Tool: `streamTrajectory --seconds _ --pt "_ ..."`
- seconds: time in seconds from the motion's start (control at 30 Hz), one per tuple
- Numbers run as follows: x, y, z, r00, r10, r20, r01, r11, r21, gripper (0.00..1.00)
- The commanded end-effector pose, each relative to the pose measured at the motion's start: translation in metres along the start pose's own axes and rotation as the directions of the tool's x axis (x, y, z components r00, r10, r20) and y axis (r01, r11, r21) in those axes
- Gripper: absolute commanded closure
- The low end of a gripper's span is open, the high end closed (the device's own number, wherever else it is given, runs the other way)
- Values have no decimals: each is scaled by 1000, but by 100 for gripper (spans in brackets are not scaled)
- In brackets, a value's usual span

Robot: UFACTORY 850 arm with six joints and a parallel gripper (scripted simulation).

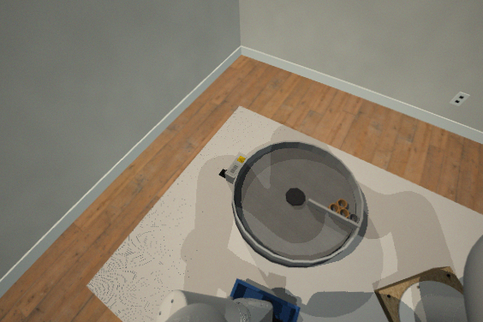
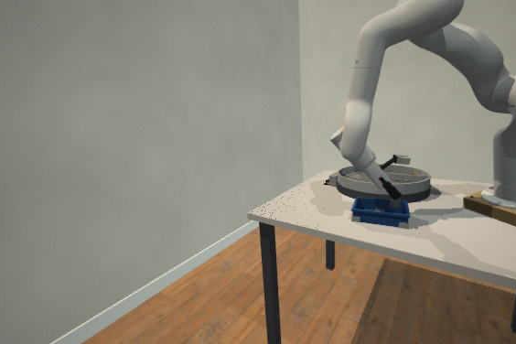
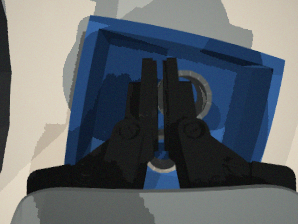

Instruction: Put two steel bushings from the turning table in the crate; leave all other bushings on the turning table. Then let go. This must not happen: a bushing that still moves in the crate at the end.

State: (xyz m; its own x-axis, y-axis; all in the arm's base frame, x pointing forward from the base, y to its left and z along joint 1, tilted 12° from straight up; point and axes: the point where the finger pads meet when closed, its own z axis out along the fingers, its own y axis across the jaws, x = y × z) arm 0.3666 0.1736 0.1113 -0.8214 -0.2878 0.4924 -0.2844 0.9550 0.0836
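My gripper (image 2: 397, 198) (image 3: 160, 78) points down at a slant over the blue crate (image 1: 241, 286) (image 2: 380, 219) (image 3: 270, 95). Its fingers are almost together, pinching the wall of a steel bushing (image 2: 395, 203) (image 3: 209, 97), whose ring shows around the right finger in the wrist view. The held bushing is at about the crate's rim height. Another steel bushing (image 2: 380, 209) (image 3: 161, 169) lies in the crate, partly hidden by the fingers in the wrist view. On the turning table (image 1: 265, 257) (image 2: 365, 188), a steel bushing (image 1: 354, 218) sits by the divider's outer end, beside copper-coloured bushings (image 1: 342, 203).
The round turning table has a raised wall, a dark hub (image 1: 295, 197) and a straight divider (image 1: 327, 209). It stands just behind the crate. A small grey box (image 1: 235, 168) is on its far-left side. The arm's wooden base plate (image 1: 430, 276) (image 2: 496, 211) is to the right.
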Motion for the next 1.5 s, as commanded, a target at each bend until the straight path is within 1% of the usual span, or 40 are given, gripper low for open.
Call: streamTrajectory --seconds 0.0,0.77,1.47 --pt "-4 0 3 1000 0 1 0 1000 0 100" --pt "-25 0 28 1000 0 1 0 1000 0 100" --pt "-26 0 31 1000 0 1 0 1000 0 100"
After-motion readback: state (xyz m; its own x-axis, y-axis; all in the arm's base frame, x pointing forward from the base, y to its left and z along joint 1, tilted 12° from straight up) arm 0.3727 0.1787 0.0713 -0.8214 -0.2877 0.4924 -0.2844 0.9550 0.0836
